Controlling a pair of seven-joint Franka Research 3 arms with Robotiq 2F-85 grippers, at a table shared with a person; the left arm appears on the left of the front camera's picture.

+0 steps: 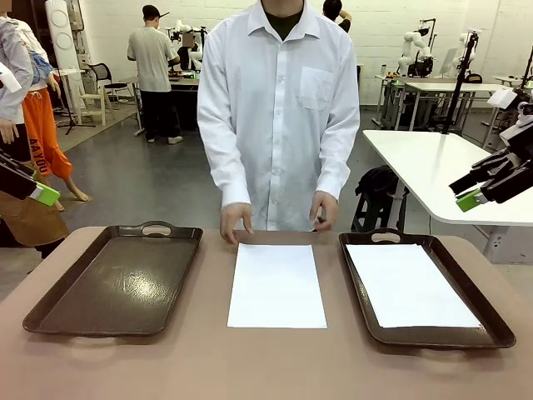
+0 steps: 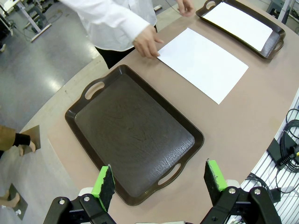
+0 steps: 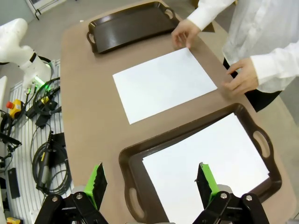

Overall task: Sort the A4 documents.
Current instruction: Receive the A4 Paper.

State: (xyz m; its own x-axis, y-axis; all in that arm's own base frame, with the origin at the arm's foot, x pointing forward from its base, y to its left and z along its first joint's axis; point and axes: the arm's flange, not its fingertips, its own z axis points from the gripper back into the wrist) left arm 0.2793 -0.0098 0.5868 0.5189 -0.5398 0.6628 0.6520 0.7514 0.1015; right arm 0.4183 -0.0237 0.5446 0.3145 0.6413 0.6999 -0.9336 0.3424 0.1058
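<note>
One white A4 sheet (image 1: 277, 286) (image 2: 202, 63) (image 3: 164, 83) lies flat on the table between two dark brown trays. Another white sheet (image 1: 410, 285) (image 2: 238, 24) (image 3: 212, 164) lies inside the right tray (image 1: 497, 324) (image 3: 127, 164). The left tray (image 1: 117, 279) (image 2: 133, 131) (image 3: 126, 24) holds nothing. My left gripper (image 1: 37, 193) (image 2: 160, 182) hangs open above the near end of the left tray. My right gripper (image 1: 471, 198) (image 3: 151, 181) is open above the right tray's near end. The person's hands (image 1: 236, 221) (image 1: 324, 209) rest at the far edge by the middle sheet.
The person in a white shirt (image 1: 279, 108) stands at the table's far side. Cables and a black box (image 3: 44, 154) lie on a white slatted surface beside the table. A white table (image 1: 441, 171) stands behind at the right.
</note>
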